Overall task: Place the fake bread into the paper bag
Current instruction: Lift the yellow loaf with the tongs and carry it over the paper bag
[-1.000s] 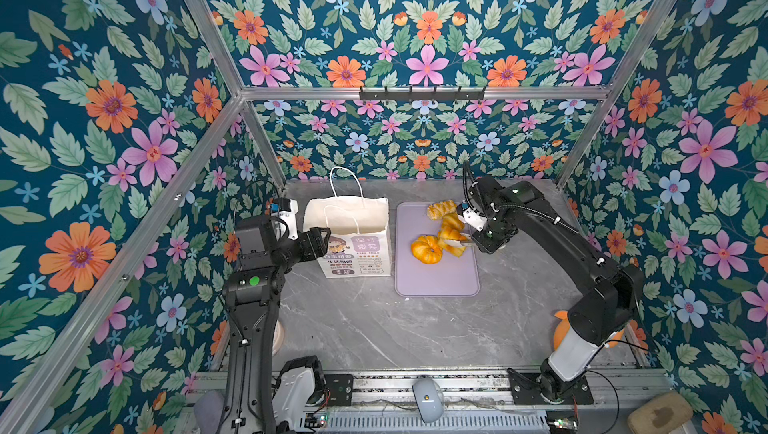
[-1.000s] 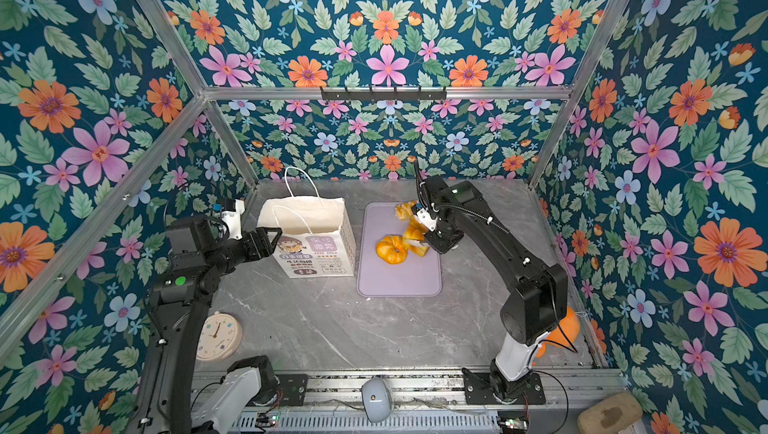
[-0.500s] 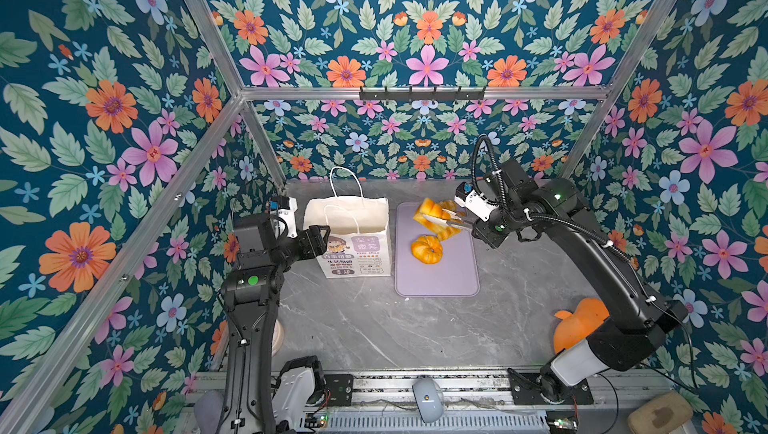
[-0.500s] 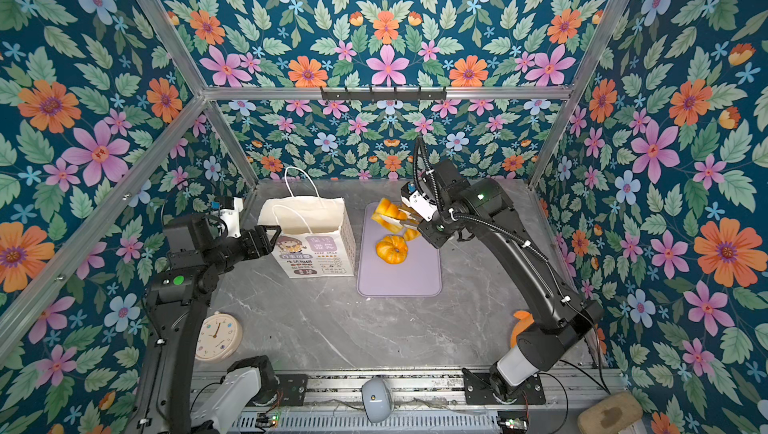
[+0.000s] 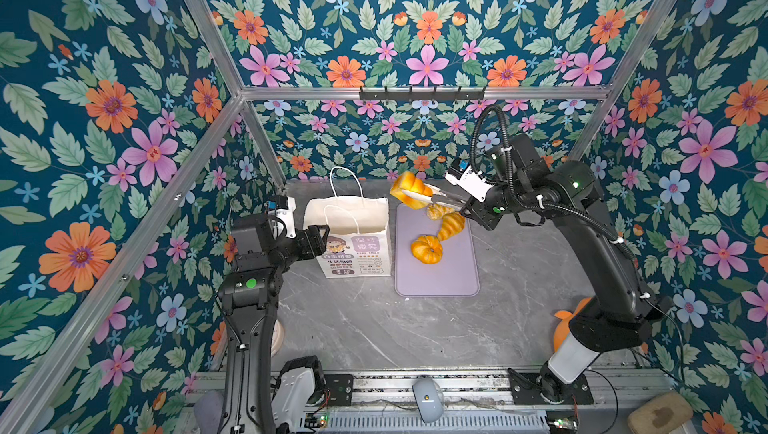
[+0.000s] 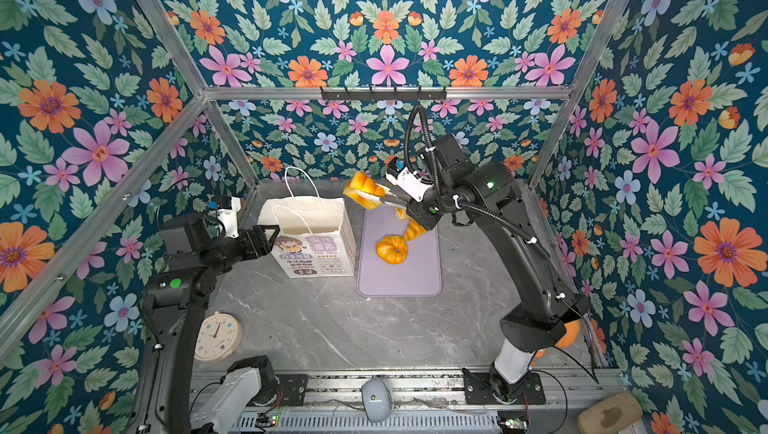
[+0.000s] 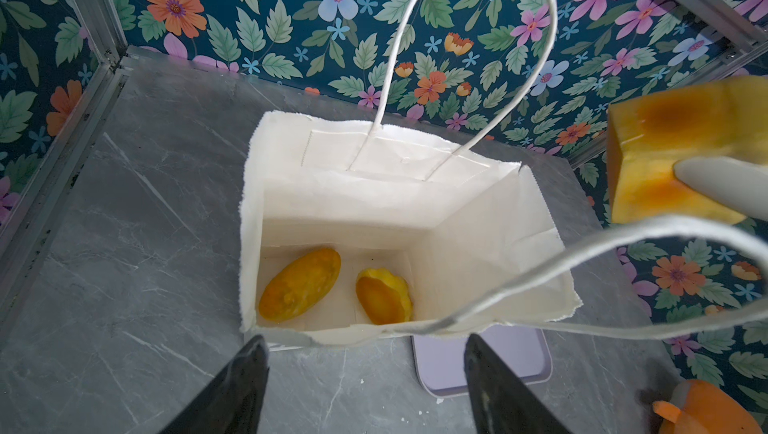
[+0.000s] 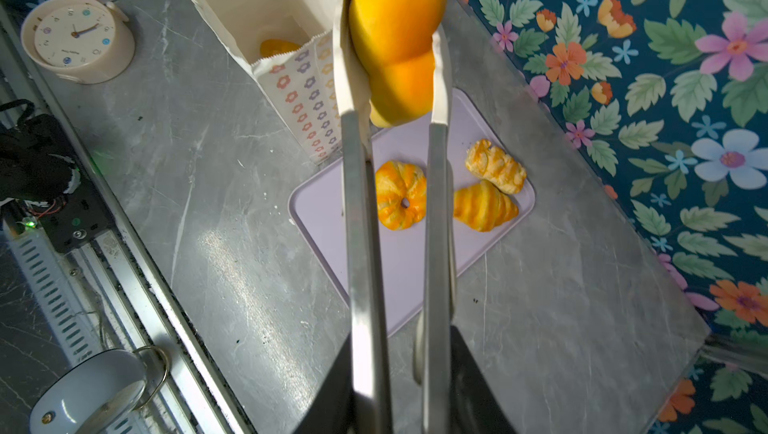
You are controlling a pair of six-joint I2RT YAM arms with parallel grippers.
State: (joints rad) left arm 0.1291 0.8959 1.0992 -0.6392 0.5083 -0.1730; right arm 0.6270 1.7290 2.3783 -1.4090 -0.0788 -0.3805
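My right gripper [image 8: 401,353] is shut on metal tongs [image 8: 361,224], whose white tips pinch a glossy block loaf of fake bread [image 5: 409,193] [image 8: 395,37]. The loaf hangs in the air just right of the paper bag's [image 5: 353,240] open top. Two pieces of fake bread, an oval roll [image 7: 300,284] and a smaller piece [image 7: 384,294], lie on the bag's floor. A pumpkin bun [image 8: 401,195], a croissant [image 8: 484,205] and a braided pastry [image 8: 494,166] rest on the lilac tray [image 5: 440,278]. My left gripper [image 5: 320,236] [image 7: 365,344] stands open at the bag's left wall.
A cream clock [image 6: 218,336] lies by the left arm's base. An orange plush lump [image 5: 565,324] sits behind the right arm's base. A grey mug [image 8: 91,394] and a rail run along the front edge. Flowered walls close in three sides.
The right arm has lifted the loaf off the tray in the tongs and carried it up and left towards the bag's top. The left arm has stayed put.
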